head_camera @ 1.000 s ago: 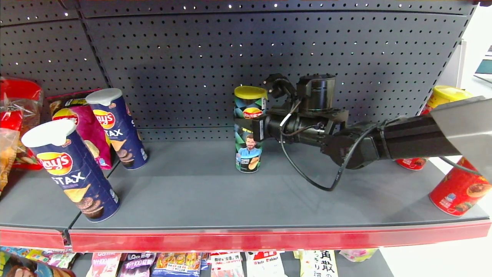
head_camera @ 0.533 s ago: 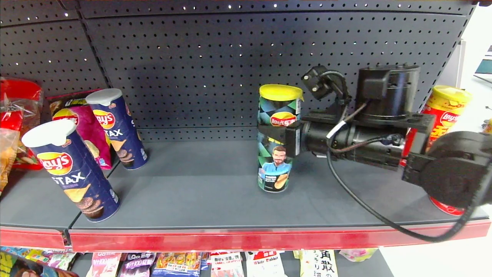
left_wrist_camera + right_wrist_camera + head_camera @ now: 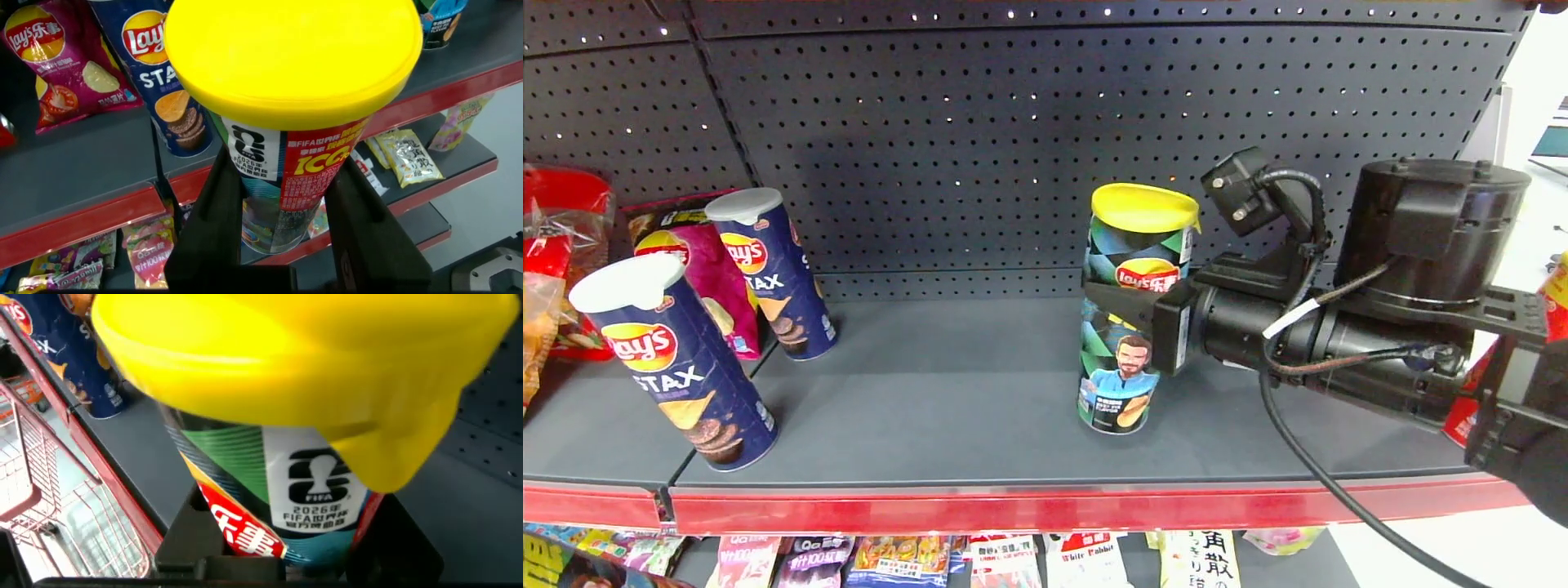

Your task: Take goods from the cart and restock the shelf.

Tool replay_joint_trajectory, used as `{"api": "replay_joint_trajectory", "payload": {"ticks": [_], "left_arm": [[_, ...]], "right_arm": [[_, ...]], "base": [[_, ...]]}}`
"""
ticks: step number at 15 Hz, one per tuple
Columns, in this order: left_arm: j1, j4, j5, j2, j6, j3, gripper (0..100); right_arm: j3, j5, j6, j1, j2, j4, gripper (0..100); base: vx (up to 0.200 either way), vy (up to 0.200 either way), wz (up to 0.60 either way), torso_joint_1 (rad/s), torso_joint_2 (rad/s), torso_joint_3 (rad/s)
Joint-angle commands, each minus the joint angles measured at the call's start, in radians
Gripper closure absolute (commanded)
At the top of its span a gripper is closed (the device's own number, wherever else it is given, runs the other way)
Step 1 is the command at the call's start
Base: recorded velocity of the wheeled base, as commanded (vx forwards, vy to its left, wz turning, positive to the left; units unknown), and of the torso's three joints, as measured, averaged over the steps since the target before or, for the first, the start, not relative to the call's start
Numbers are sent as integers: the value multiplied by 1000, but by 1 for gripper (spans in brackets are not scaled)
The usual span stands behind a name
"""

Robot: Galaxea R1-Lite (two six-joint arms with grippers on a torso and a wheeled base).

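So the green can is held pretty much upright above the shelf. Its long axis is vertical, with the yellow lid on top and the base down near the front part of the board. The base isn't actually touching the shelf.

The right gripper comes in from the right side. Its fingers are pinching the can around the middle, closed only as far as the can's width lets them.

The left gripper has its own thing going: a second can, also yellow-lidded, wedged between its fingers out in front of the shelf. Its lid end points at the wrist camera.

Two blue cans lean over at the left end, well apart from the green one, with a pink bag behind them.
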Motion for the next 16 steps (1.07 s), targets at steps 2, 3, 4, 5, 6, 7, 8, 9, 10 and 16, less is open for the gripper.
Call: {"api": "replay_joint_trajectory", "payload": {"ticks": [2,3,4,5,6,7,8,9,10,16], "left_arm": [[0,-1,2,1,1,0,100],[0,-1,2,-1,1,0,100],[0,-1,2,-1,1,0,100],[0,-1,2,-1,1,0,100],[0,-1,2,-1,1,0,100],[0,-1,3,-1,1,2,100],[0,-1,9,1,2,2,100],[0,-1,9,4,4,0,100],[0,-1,9,5,8,0,100],[2,-1,26,4,8,-1,100]], "right_arm": [[17,3,-5,14,50,-13,100],[23,3,-8,17,59,-16,100],[26,3,-8,20,70,-26,100],[28,3,-8,28,74,-35,100],[28,3,-8,30,82,-41,100],[29,3,-15,30,88,-41,100],[37,3,-29,30,97,-42,100],[42,3,-32,30,99,-42,100],[43,3,-32,30,97,-42,100],[46,0,-44,50,87,-44,100]], "base": [[0,0,0,0,0,0],[0,0,0,0,0,0],[0,0,0,0,0,0],[0,0,0,0,0,0],[0,0,0,0,0,0],[0,0,0,0,0,0],[0,0,0,0,0,0],[0,0,0,0,0,0],[0,0,0,0,0,0],[0,0,0,0,0,0]]}}
